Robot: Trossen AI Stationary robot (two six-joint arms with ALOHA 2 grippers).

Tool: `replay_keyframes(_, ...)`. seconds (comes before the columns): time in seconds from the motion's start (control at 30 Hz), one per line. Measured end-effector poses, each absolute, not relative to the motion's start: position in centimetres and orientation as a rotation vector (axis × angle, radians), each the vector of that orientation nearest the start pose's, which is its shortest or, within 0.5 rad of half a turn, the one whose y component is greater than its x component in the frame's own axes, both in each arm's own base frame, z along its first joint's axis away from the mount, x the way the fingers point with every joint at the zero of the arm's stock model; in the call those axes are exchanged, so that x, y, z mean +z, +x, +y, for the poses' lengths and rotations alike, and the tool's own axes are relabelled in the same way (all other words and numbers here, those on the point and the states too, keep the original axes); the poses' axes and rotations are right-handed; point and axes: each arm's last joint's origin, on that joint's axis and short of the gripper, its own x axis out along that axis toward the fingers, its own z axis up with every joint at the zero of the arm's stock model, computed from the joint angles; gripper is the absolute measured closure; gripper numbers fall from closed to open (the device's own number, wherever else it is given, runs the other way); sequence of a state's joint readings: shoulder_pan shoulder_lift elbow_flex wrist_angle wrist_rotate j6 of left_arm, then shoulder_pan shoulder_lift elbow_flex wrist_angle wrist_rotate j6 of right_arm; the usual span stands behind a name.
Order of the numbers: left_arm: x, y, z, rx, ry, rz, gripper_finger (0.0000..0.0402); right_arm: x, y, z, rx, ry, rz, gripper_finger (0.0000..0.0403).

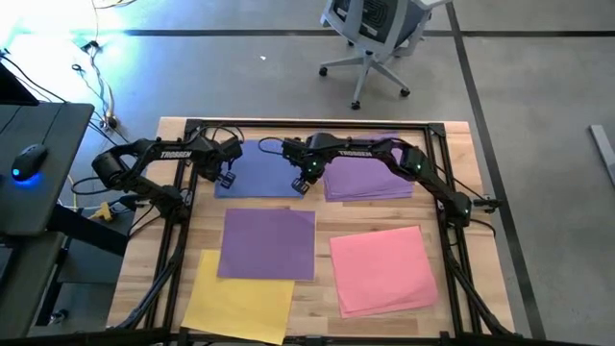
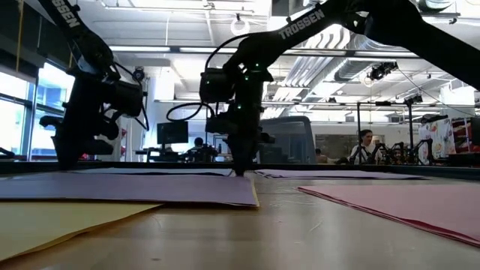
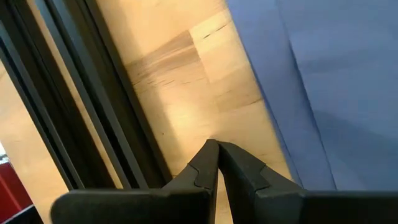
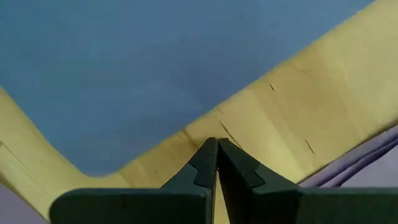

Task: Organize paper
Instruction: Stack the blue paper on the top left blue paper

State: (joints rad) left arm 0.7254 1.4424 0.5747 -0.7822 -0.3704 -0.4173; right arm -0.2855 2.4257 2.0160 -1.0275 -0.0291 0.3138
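Observation:
A periwinkle blue sheet [image 1: 255, 175] lies flat at the far middle of the table, with a purple stack [image 1: 370, 179] to its right. A purple sheet [image 1: 267, 242] lies in the middle, overlapping a yellow sheet [image 1: 240, 298] at the near left. Pink sheets [image 1: 382, 269] lie at the near right. My left gripper [image 3: 215, 144] is shut and empty, above bare wood just left of the blue sheet's left edge [image 3: 273, 124]. My right gripper [image 4: 215, 142] is shut, pointing down at the wood strip between the blue sheet [image 4: 124, 74] and the purple stack [image 4: 360, 162]. My right gripper's shut fingertips [image 2: 240, 171] come from above and reach table level on the bare wood [image 4: 261, 124] beside the blue sheet's near right corner. I cannot tell whether they touch the wood. They are not on any paper.
A black metal frame [image 1: 307, 125] runs around the table's far and side edges, and its rails [image 3: 81, 112] lie close to my left gripper. A desk with a mouse [image 1: 29, 159] stands left of the table. An office chair [image 1: 375, 38] stands beyond it, and people [image 2: 364, 146] are in the room behind.

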Motion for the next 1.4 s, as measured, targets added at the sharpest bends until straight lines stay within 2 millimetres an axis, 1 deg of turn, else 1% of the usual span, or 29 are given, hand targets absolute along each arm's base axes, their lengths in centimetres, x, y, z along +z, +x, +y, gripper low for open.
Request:
replay_keyframes(0.27, 12.5, 13.6, 12.7, 1.135, -0.539, 1.507, 0.0401, 13.8, 46.3, -13.3, -0.432, 0.479, 1.376, 0.0403)
replay_keyframes(0.63, 12.6, 14.5, 12.6, 1.081, -0.51, 1.459, 0.0401, 13.7, 46.4, -13.3, -0.429, 0.48, 1.374, 0.0403)
replay_keyframes(1.17, 12.7, 15.1, 12.3, 1.04, -0.467, 1.446, 0.0401, 13.7, 47.2, -13.5, -0.405, 0.466, 1.288, 0.0403)
replay_keyframes(1.4, 12.7, 15.2, 12.3, 1.045, -0.451, 1.444, 0.0401, 13.7, 47.1, -13.4, -0.4, 0.457, 1.304, 0.0403)
